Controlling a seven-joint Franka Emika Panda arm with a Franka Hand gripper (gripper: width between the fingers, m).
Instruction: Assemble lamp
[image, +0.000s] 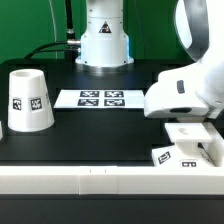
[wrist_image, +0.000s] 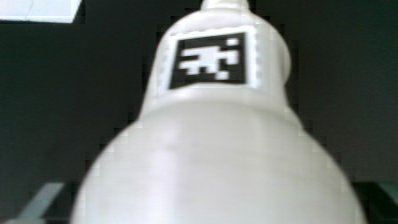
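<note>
The white bulb (wrist_image: 210, 140) fills the wrist view, its round end close to the camera and its narrow neck with a black tag pointing away. My gripper (image: 192, 122) is at the exterior view's right, low over the square base (image: 180, 154), and appears shut on the bulb; its fingers are hidden behind the bulb and the hand. The base lies at the table's front right edge, with tags showing on its side. The tapered shade (image: 30, 100) stands upright at the exterior view's left, far from the gripper.
The marker board (image: 100, 98) lies flat in the middle of the black table. The arm's white pedestal (image: 104, 45) stands behind it. A white rail (image: 80, 182) runs along the table's front edge.
</note>
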